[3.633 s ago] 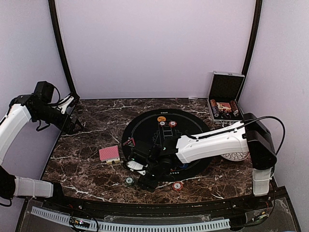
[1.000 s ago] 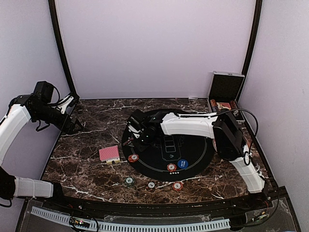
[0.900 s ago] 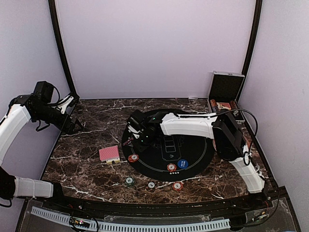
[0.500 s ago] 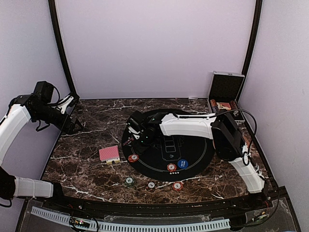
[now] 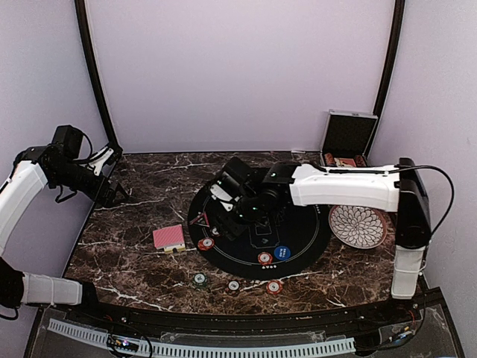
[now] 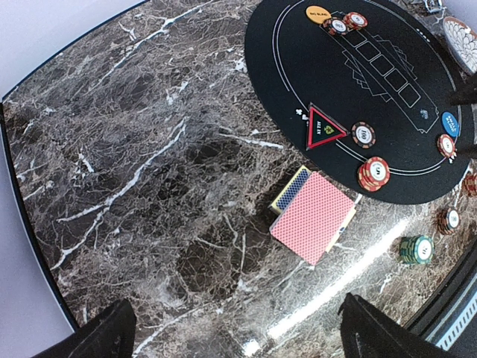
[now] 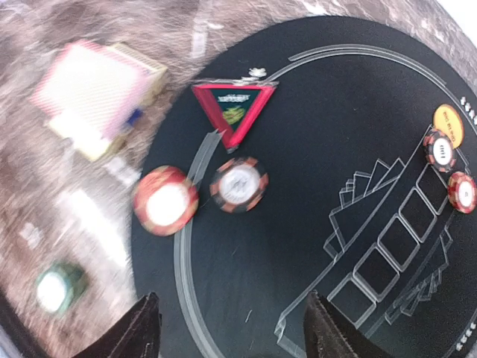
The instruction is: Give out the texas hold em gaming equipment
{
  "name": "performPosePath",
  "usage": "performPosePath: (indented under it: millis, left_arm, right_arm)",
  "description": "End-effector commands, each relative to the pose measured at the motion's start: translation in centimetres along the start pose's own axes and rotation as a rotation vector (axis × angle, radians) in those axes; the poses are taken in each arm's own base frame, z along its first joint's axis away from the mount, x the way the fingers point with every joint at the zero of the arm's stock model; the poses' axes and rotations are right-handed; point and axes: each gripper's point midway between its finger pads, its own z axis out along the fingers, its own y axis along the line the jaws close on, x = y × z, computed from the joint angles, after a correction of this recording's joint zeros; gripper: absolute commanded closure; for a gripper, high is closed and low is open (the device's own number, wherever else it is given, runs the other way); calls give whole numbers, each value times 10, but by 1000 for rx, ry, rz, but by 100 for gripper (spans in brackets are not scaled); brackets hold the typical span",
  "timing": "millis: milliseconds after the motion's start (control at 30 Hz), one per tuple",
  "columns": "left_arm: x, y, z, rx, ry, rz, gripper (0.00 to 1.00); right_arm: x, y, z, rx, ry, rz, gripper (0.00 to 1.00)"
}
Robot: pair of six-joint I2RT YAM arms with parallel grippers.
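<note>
Near edge: green chip (image 5: 200,279) and two more chips lie on the marble.
Mat (image 5: 307,240), front: red chip (image 5: 264,258) beside blue button (image 5: 281,253).
Card deck (image 5: 169,237): stacked left of the mat, apparently undealt.
Right gripper (image 7: 232,321): fingers apart, empty, above dark striped chip (image 7: 238,184).
Left gripper (image 6: 238,328): spread wide, empty, far left.
Far mat: orange button (image 6: 317,13), two chips beside it.
Case (image 5: 346,153): more pieces inside, probably yet to distribute.

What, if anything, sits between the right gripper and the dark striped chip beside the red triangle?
Nothing visible: only bare black mat lies between the right gripper and the dark striped chip; the red chip sits beside it, apart.
</note>
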Motion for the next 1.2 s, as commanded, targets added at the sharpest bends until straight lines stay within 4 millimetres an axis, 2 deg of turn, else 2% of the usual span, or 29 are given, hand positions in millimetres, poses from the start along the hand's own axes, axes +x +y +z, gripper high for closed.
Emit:
performPosePath:
  millis: [0,133,300,433,733,1167]
  left_arm:
    - [-3,-5,-6,11,-23,11,1]
    - [-4,-7,-7,19,-26,8,1]
    - [-4,-7,-7,18,-24,9,1]
    - [-2,-7,-8,18,-18,9,1]
    - [-2,-7,-9,12,-16,14,1]
    - [0,-6,-6,15,-10,12,1]
  right_arm:
    - [43,47,-23,-78,37,-111,31]
    - [88,75,-24,-128,121,-173,26]
    - [111,97,-14,-187,174,-229,21]
    - [118,106,-2,-214,197,-256,20]
    - [128,106,22,-193,235,-289,20]
    - [126,106,28,-178,232,-290,34]
